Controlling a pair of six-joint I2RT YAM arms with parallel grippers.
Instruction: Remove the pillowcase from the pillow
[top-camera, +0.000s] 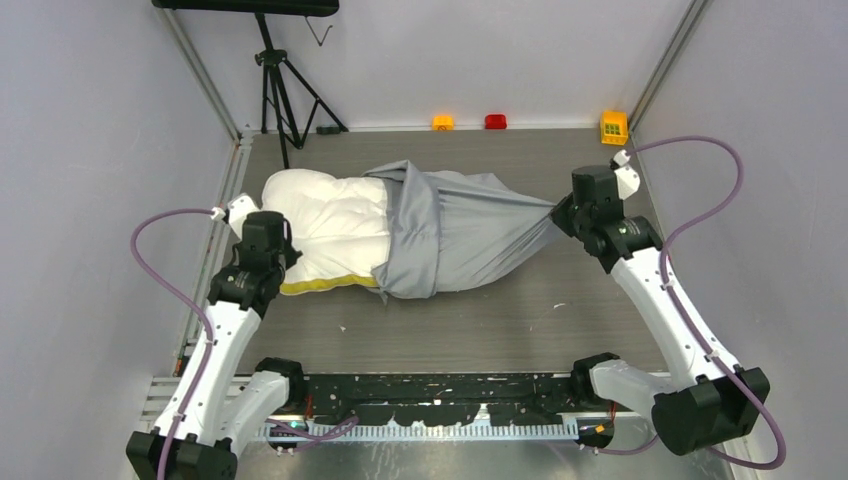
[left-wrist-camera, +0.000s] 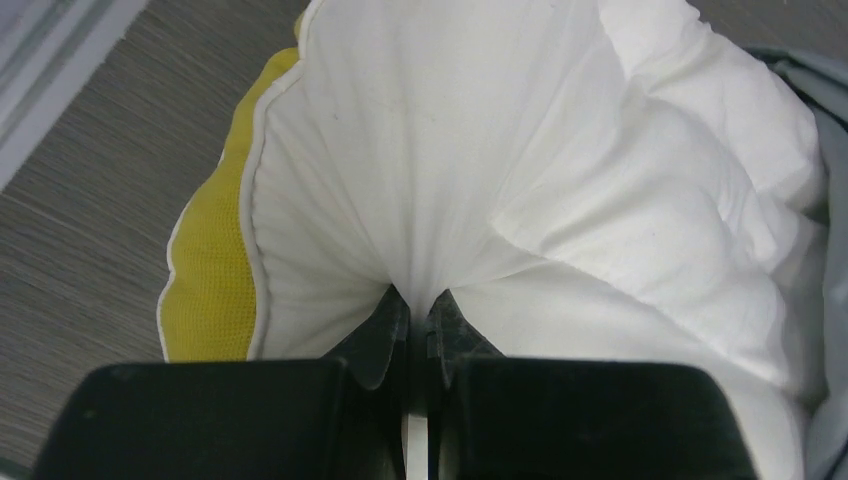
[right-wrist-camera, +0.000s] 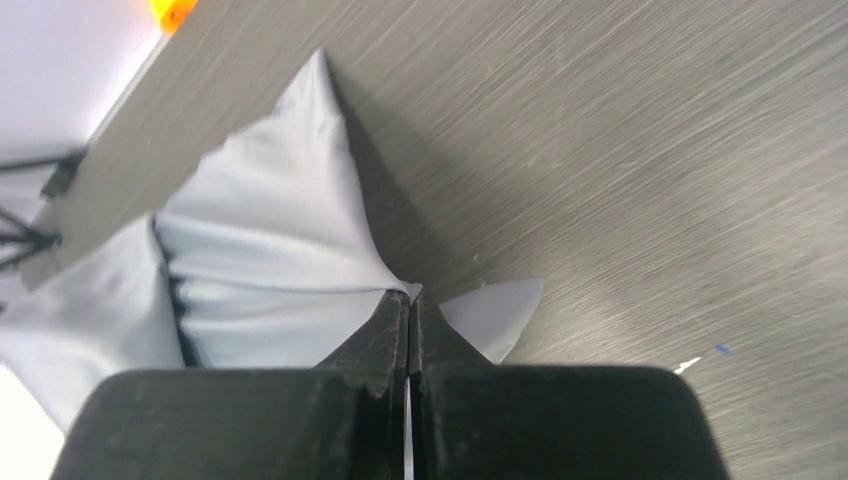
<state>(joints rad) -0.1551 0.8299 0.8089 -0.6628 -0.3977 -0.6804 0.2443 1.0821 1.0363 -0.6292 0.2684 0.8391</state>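
Observation:
The pillow, white quilted with a yellow edge, is held up over the table with its left half bare. The grey-blue pillowcase covers its right half and stretches taut to the right. My left gripper is shut on a pinch of the pillow's white fabric at its left end. My right gripper is shut on the pillowcase's closed end, and a small corner of the fabric sticks out past the fingertips. The pillow's right half is hidden inside the case.
A black tripod stands at the back left. An orange block, a red block and a yellow block sit along the table's back edge. Walls close in on both sides.

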